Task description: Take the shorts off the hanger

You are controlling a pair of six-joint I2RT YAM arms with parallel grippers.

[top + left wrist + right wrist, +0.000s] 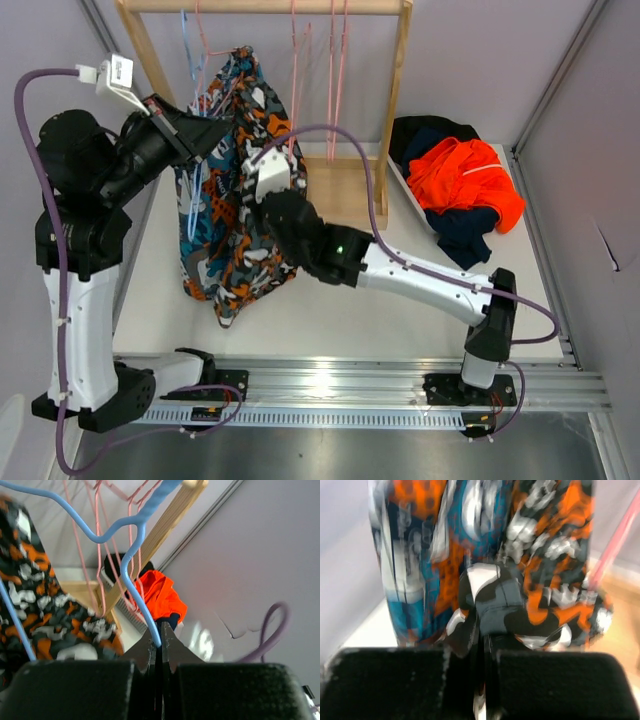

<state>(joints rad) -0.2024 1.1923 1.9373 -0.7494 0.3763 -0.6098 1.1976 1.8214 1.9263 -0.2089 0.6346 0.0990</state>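
The camouflage shorts (262,105) and the teal graphic shorts (203,232) hang together from a pink hanger behind a blue one (192,70) on the wooden rack (400,90). My left gripper (218,135) is shut on the blue hanger's wire (136,587), as its wrist view shows (161,641). My right gripper (268,182) is shut on a fold of the camouflage shorts (545,595), with its tips (485,636) buried in the cloth and the teal shorts (412,580) to their left. The orange shorts (462,172), navy shorts (470,235) and black shorts (428,130) lie in a pile on the right.
Several empty pink hangers (335,70) hang on the rack's top bar, right of the blue one. The rack's base board (350,195) lies behind my right arm. Grey walls close in on both sides, and a metal rail (350,385) runs along the near edge.
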